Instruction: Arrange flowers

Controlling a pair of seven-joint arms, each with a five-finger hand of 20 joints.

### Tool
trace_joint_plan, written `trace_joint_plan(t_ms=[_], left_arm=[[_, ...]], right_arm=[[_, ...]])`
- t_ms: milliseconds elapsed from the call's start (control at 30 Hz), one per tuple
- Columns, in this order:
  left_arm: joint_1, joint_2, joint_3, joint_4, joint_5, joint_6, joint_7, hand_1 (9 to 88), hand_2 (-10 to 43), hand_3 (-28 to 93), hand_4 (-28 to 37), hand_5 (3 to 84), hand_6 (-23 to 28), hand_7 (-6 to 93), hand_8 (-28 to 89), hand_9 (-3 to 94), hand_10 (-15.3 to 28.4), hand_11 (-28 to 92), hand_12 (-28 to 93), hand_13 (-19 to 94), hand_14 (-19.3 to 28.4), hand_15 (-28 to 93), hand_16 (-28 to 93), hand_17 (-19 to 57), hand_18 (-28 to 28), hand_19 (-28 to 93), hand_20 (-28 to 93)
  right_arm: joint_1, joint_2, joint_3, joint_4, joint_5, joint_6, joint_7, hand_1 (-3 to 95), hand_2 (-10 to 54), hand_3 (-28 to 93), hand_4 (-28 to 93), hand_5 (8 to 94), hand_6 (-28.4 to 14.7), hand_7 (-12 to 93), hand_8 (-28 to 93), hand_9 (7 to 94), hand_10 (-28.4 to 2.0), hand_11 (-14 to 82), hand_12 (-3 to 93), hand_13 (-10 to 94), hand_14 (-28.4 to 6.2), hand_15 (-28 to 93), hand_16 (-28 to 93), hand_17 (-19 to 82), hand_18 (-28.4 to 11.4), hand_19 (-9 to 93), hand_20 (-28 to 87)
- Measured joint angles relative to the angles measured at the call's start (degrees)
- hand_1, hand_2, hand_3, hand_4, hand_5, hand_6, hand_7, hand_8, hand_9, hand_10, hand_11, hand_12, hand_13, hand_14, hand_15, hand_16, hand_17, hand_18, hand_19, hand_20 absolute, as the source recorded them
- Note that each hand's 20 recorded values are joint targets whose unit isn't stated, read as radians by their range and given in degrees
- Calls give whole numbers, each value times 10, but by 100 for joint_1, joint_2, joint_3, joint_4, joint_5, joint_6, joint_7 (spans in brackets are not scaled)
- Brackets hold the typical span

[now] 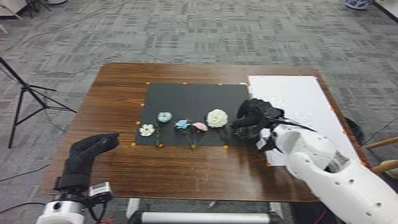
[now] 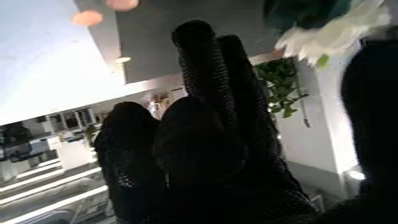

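Five flowers [image 1: 217, 118] are seen laid in a row on a black mat [image 1: 195, 95] — the right hand [image 1: 254, 119] placed beside the large cream bloom, its grip impossible to tell — while the left hand [image 1: 92, 146] is left loosely open.

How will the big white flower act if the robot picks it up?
The white flower would probably feel light, since it is just a bloom on a thin stem. Its bloom looks much wider than that stem, so it might tip or swing bloom-down. The ruffled petals could bend if the right hand squeezes them.
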Motion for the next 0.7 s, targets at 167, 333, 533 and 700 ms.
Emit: trace_joint_plan(t_ms=[167,333,533,700], left_arm=[[-19,0,5,10,0,-33,10,280,-52,677,-192,546,0,219,-90,532,141,257,161,405,182,295,23,29,152,154,218],[-36,0,4,17,-6,-112,6,289,-11,675,-205,556,2,219,-90,541,143,260,160,417,183,304,22,53,138,163,221],[-26,22,56,-2,-76,14,58,301,10,662,-204,577,14,214,-81,585,150,298,176,498,185,443,33,106,178,514,423],[93,17,55,-141,-127,21,194,328,6,647,-186,610,19,413,-95,618,152,549,338,508,185,832,127,104,206,691,708]], right_arm=[[-230,-130,623,-121,81,-196,1,174,-38,609,-118,535,-57,90,-48,526,-188,69,168,675,-150,438,281,381,-214,736,487],[-1133,-575,2319,-791,1057,-272,-629,231,6,699,-159,557,-25,159,-78,552,-158,75,172,533,-153,199,296,234,-166,355,375],[-2410,-1826,4038,-1648,3093,-1576,-1813,375,-11,686,-194,632,12,354,137,714,-119,326,313,635,-98,667,385,320,-184,713,593],[-3638,-2988,4819,-1874,4148,-1697,-2372,416,-53,711,-215,581,54,633,336,678,-103,584,699,625,-143,901,683,284,-211,820,723]])
